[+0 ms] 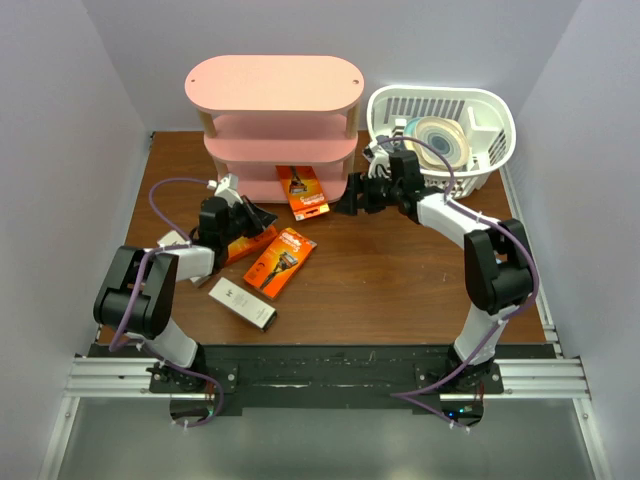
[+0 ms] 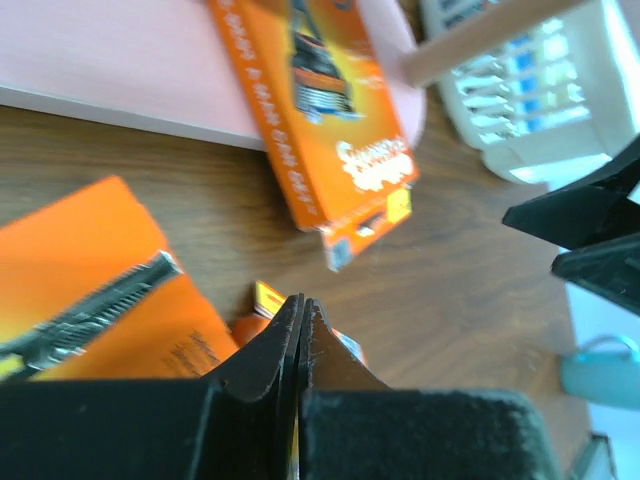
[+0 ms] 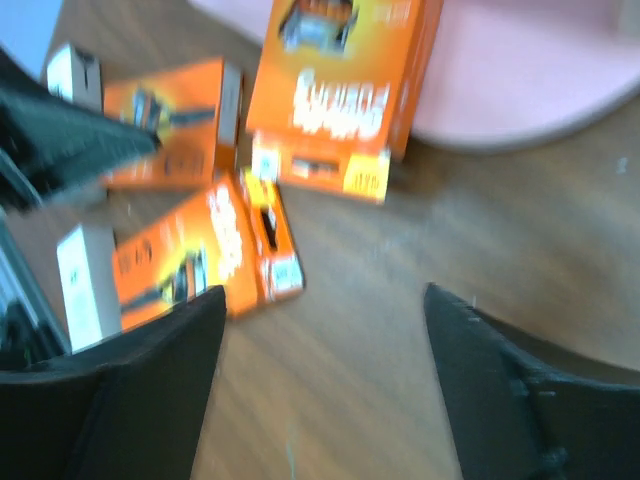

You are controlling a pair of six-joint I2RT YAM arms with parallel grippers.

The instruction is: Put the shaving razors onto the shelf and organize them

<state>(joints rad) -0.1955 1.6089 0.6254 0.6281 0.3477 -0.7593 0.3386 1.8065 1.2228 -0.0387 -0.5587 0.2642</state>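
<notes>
Well, our L tool (image 2: 303, 308) is pinched shut; R tool (image 3: 322, 295) gapes wide near orange razor pack (image 3: 200, 255).

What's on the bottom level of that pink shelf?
One orange razor pack, partly on the lowest board of the shelf, jutting over the table. Upper boards hide much of that level.

The overhead view was bright, even and sharp, lit from above: the pink three-tier oval shelf (image 1: 272, 82) shaded its lower boards, and the arms (image 1: 455, 215) left faint shadows on the brown wooden tabletop (image 1: 400, 290). Both wrist views were blurred (the right one worse). In the left, the white slatted plastic basket (image 2: 520, 90) was blown out. In the right, lettering on the flat orange razor pack (image 3: 345, 90) smeared, and the black two-finger right gripper (image 3: 322, 300) was a soft dark silhouette.
</notes>
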